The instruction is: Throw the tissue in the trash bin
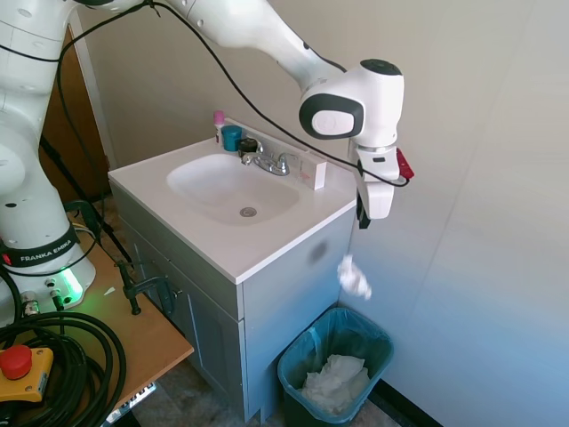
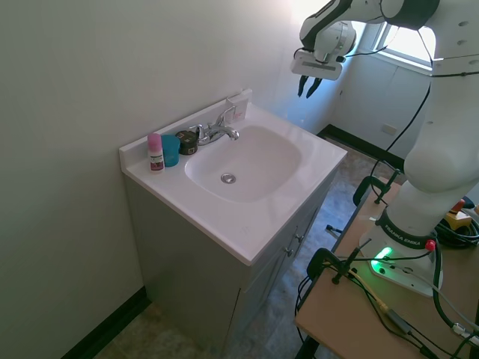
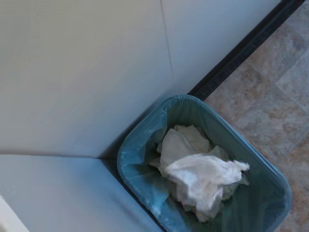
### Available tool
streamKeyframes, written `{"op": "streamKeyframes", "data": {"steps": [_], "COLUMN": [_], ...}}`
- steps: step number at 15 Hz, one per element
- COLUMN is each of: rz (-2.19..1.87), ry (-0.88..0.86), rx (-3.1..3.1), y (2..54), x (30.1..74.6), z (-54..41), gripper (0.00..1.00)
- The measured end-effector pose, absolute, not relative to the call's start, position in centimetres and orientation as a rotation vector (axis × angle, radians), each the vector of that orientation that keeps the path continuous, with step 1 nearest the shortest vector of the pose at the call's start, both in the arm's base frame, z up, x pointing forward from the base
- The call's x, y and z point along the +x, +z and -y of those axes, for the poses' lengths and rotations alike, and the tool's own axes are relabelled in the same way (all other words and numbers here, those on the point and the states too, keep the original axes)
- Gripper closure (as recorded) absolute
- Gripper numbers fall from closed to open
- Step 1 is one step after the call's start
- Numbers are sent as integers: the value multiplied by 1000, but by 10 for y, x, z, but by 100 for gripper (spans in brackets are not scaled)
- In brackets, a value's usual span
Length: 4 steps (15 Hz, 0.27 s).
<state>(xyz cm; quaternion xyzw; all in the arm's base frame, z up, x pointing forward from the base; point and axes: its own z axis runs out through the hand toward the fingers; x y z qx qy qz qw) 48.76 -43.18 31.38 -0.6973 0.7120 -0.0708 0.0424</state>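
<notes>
1. Your gripper (image 1: 364, 219) hangs past the vanity's side edge, its fingers spread and empty
2. You see the tissue (image 1: 354, 277) in mid-air below it, above the bin (image 1: 298, 376)
3. The bin sits in the floor corner, holding crumpled paper (image 3: 203, 181)

The arm (image 1: 267, 40) is white, smooth and round, with a grey oval patch and a dark cap at the wrist joint (image 1: 356, 102). A thin black cable runs along it, and a small red part sticks out just under the wrist joint. The gripper (image 1: 364, 216) below that joint has a white body and dark fingers, and the base (image 1: 36, 249) has a black band reading FRANKA EMIKA.
</notes>
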Motion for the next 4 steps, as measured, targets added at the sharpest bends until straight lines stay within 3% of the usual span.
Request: {"op": "streamKeyframes", "data": {"steps": [4], "rz": [-2115], "ry": [-281], "rx": [-2160], "y": [356], "x": [483], "z": [416], "gripper": [0]}}
